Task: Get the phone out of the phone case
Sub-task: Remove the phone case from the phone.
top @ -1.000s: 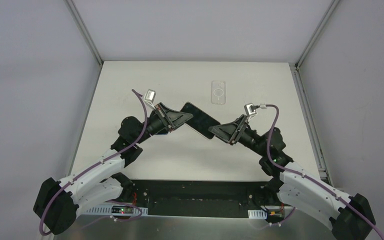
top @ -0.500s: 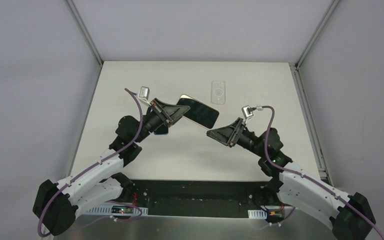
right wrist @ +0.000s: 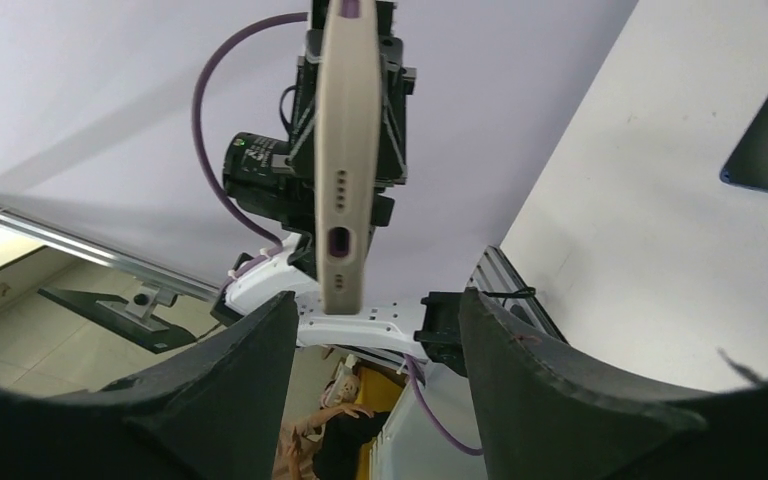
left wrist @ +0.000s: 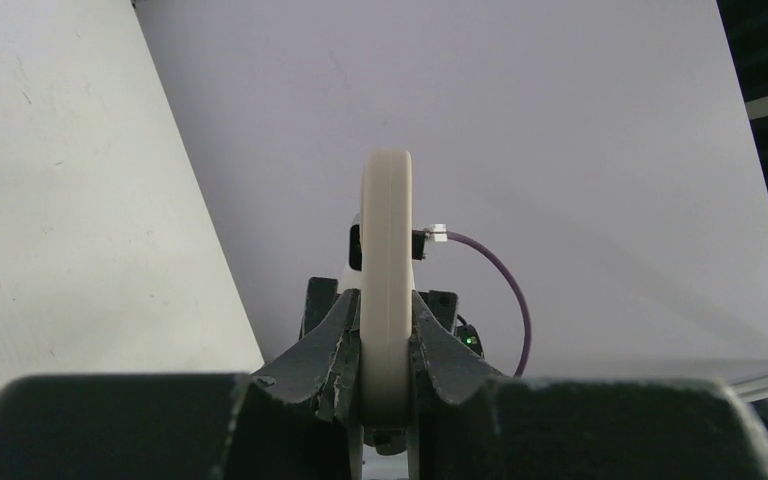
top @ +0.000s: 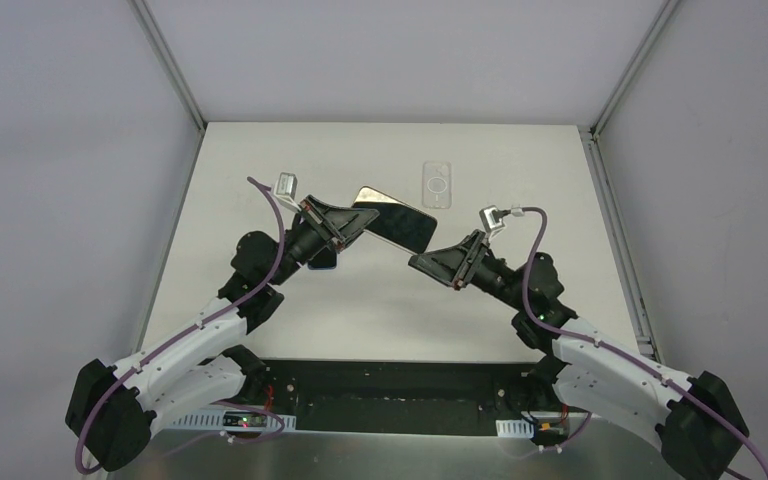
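Above table (top: 380,310), left pincer (top: 358,222) clamps phone (top: 402,224); right pincer (top: 420,262) agape, apart.

Two phones (top: 392,222), one clear phone case (top: 437,185) beyond the phones, one table (top: 260,160), one left claw (top: 360,222), one right claw (top: 418,262)

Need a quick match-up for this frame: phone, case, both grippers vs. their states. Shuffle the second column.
1. phone
2. case
3. left gripper
4. right gripper

A. open, empty
B. flat on the table, far side
C. held off the table
D. shut on the phone

Pairs: 1-C, 2-B, 3-D, 4-A
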